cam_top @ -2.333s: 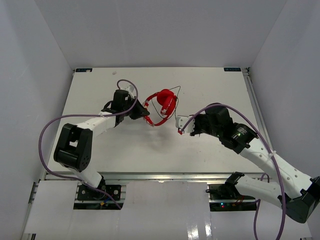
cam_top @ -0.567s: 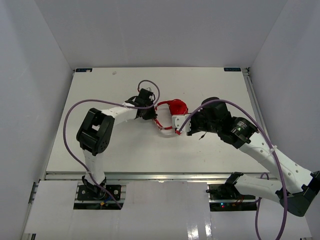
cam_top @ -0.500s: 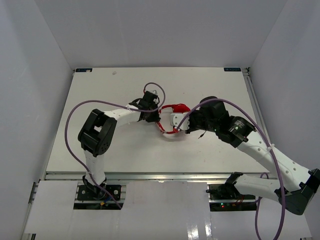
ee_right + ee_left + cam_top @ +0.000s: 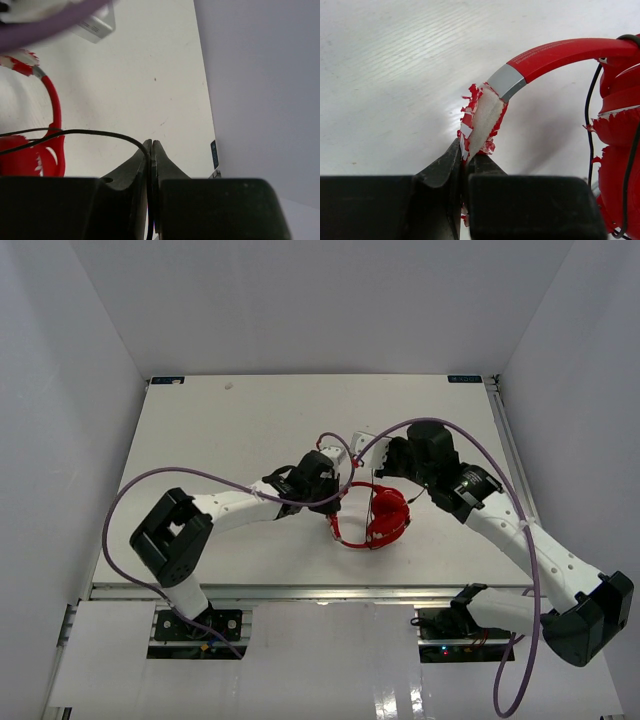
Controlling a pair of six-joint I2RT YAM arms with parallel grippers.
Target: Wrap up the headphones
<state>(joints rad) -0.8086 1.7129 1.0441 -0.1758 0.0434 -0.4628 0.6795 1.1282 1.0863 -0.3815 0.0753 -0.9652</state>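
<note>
1. Black fingers of the left gripper [image 4: 466,156] are pressed together on the frayed, whitish padded middle of the headband [image 4: 555,52]. Foam and red shreds stand up out of the jaws, so this part is clamped.
2. From that grip the headband goes away from the fingers and bends to the right in the left wrist view. It passes a grey segment [image 4: 506,82] and reaches the red earcups [image 4: 620,150] at the right edge.
3. The right gripper [image 4: 151,147] is closed too, on the thin black cable [image 4: 90,132]. The cable goes in between the fingertips and no gap shows there.
4. From the right gripper the cable runs out to the left in a low arc, toward the earcups at the left edge of the right wrist view.
5. From above, the headphones [image 4: 385,518] lie on the white table [image 4: 200,430], a little toward its near edge. The left gripper is at their left side and the right gripper is just beyond them, on the far side.
6. The coming move seems to turn on the free stretch of cable between the right gripper and the earcups. It leads back toward the near side, while the headband arc opens away from the left gripper.
7. The right arm is probably the one to carry the cable around the headphones, with the left arm as the anchor.
8. A purple robot cable [image 4: 40,29] hangs close over the work and could catch on the thin cable.
</note>
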